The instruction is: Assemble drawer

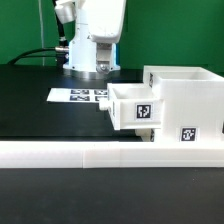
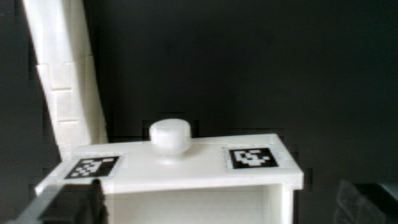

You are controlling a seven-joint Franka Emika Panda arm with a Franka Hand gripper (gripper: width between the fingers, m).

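Observation:
The drawer's big white housing (image 1: 186, 100) stands at the exterior view's right, with a tag on its front. One small open-topped box (image 1: 134, 106) sticks out of its side, partly slid in. In the wrist view this box (image 2: 178, 170) shows its round knob (image 2: 171, 136), two tags and its open inside. My gripper (image 2: 214, 206) is open above the box's far part, one dark finger (image 2: 64, 206) at each side. In the exterior view my gripper's fingers are above the box, below the arm (image 1: 96, 40). I cannot pick out a second small box.
The long low white rail (image 1: 110, 153) runs along the table's front and also shows in the wrist view (image 2: 63, 80). The marker board (image 1: 78, 95) lies flat behind the small box. The table is black, with a green backdrop behind it.

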